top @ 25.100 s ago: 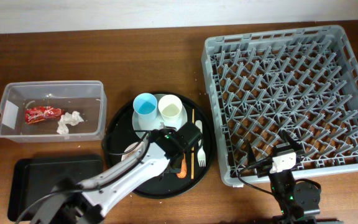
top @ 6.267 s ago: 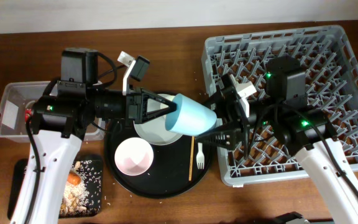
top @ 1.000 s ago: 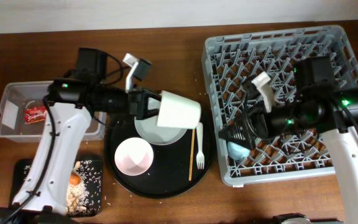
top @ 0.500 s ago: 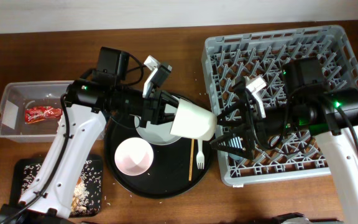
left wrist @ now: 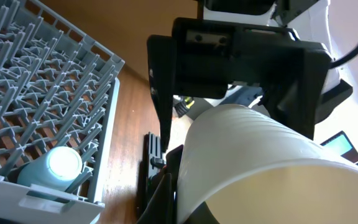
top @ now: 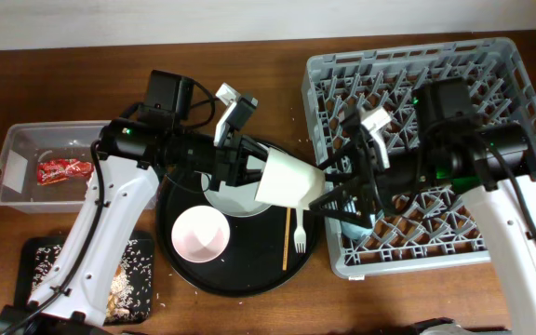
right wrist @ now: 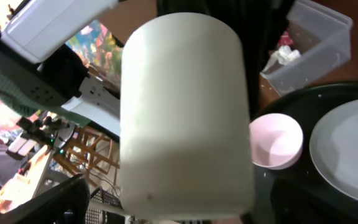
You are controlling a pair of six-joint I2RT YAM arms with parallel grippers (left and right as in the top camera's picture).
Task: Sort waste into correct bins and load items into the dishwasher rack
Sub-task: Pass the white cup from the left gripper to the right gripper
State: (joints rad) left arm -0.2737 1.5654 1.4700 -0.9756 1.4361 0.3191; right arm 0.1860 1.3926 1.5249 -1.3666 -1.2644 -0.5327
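I've the left gripper (top: 247,173) clamped on the cream cup (top: 289,179), right gripper (top: 331,192) spread open beside it (blue cup (left wrist: 58,165) lies in rack (top: 426,264))

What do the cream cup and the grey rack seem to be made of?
The cream cup looks like matte plastic, perhaps paper: smooth opaque wall, only soft shading. The grey rack looks like moulded matte plastic: one even grey, thin grid walls and pegs.
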